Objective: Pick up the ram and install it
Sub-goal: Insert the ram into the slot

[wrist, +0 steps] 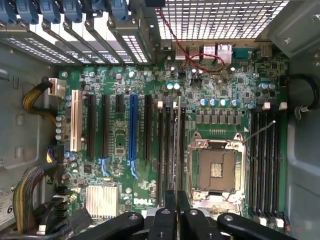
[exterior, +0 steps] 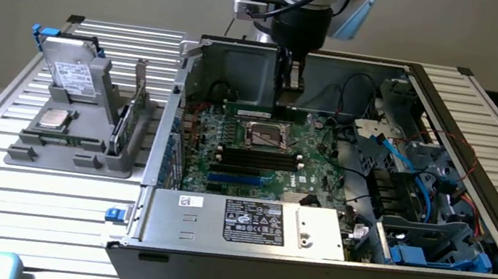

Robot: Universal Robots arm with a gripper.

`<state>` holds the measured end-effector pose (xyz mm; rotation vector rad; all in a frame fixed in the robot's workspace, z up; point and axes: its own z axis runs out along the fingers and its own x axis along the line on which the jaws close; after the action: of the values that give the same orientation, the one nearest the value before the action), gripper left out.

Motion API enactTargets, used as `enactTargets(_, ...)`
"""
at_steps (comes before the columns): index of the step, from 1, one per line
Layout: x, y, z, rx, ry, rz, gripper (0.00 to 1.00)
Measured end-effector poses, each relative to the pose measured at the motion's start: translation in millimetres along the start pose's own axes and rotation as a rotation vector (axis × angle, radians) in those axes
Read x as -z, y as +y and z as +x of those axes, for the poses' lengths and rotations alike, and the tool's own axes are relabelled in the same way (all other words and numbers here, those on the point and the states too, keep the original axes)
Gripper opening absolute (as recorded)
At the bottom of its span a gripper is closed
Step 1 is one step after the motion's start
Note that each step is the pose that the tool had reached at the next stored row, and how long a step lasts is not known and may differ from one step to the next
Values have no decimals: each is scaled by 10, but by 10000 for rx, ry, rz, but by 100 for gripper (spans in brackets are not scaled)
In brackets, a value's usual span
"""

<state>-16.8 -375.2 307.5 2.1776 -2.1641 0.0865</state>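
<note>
My gripper (exterior: 287,95) hangs inside the open computer case (exterior: 485,129), above the green motherboard (exterior: 325,157). It is shut on the ram (exterior: 252,102), a thin green stick that juts out towards the exterior view's left. In the wrist view the ram (wrist: 177,150) appears edge-on as a thin pale line between the black fingers (wrist: 165,217) of my gripper (wrist: 177,199). It lies in line with the black memory slots (wrist: 170,150) beside the empty processor socket (wrist: 216,167). I cannot tell whether it touches a slot.
A second bank of memory slots (wrist: 265,160) lies on the socket's other side. Black and blue expansion slots (wrist: 132,127) are nearby. A grey holder (exterior: 72,147) at the exterior view's left carries a silver processor chip (exterior: 55,119) and a taller green card (exterior: 131,119). Cables (exterior: 389,181) and a power supply (exterior: 257,223) crowd the case.
</note>
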Motion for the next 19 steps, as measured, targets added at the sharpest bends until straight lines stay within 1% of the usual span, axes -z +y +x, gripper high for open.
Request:
enactTargets(2, -14, -3, 10, 0, 23, -1, 13)
enactTargets(5, -44, -4, 24, 0, 22, 1, 13)
enactTargets(10, -132, -9, 47, 1, -16, 1, 13)
enactTargets(13, -167, -16, 60, 1, -16, 0, 13)
enactTargets(19, -215, -21, 146, -4, -20, 0, 13)
